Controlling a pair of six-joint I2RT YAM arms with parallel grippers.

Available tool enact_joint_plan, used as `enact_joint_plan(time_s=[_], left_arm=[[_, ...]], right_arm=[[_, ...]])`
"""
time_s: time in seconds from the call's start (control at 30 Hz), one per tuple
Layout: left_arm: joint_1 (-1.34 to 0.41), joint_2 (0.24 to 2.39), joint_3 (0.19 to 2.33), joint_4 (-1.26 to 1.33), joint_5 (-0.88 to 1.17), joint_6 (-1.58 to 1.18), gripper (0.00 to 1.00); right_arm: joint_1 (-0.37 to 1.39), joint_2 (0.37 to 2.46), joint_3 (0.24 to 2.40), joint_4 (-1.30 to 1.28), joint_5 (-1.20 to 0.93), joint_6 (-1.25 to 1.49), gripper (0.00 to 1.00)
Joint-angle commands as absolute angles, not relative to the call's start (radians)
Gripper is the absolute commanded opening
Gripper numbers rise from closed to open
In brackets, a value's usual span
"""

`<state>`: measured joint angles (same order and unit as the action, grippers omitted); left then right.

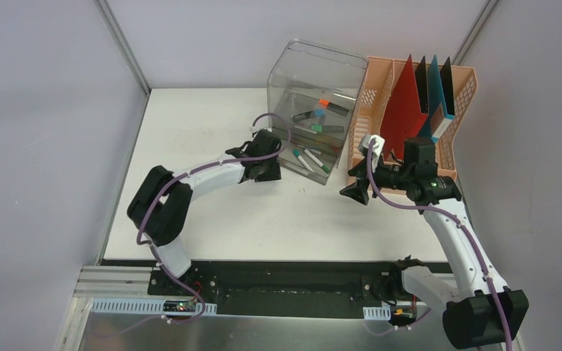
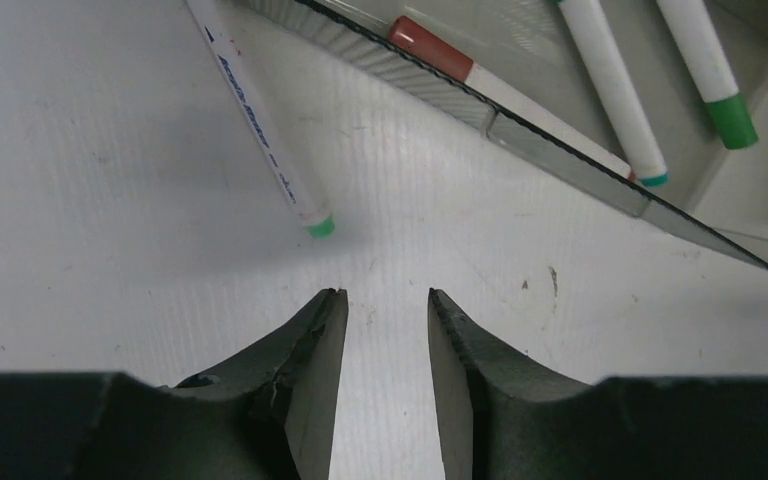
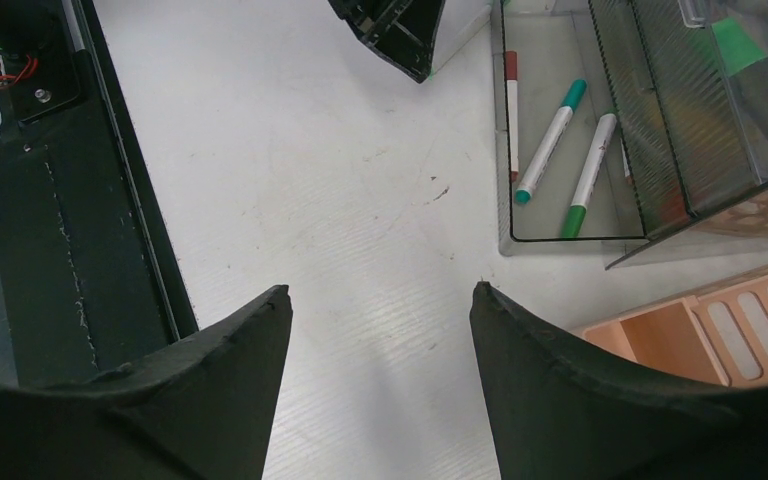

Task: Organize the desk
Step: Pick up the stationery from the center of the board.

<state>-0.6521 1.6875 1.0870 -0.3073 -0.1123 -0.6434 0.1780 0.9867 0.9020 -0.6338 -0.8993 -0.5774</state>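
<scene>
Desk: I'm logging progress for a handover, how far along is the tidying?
Done: markers lie in the clear bin, folders stand in the orange rack. In hand: nothing; left claw and right claw are empty. Left: one green-tipped marker lies on the desk beside the bin.

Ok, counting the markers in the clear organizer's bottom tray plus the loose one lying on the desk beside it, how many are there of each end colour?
Green-ended markers: 2
Teal-ended marker: 1
Red-capped marker: 1
Total: 4
</scene>
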Motion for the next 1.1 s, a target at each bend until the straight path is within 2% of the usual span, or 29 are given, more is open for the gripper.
enact_joint_plan(time_s=[0.0,0.8,1.07], left_arm=[[-0.64,1.787,1.229,-0.475,-0.178,-0.628,0.36],[-0.615,1.937,1.385,-0.549,-0.299,-0.594,0.38],[-0.605,1.974,1.382,-0.55,-0.293,-0.606,0.34]], right_arm=[[0.165,0.958,0.902,-0.626,-0.938,-0.6,0.68],[0.158,0.957,0.899,-0.626,-0.969,-0.595,0.69],[0.155,0.953,0.899,-0.626,-0.972,-0.595,0.69]])
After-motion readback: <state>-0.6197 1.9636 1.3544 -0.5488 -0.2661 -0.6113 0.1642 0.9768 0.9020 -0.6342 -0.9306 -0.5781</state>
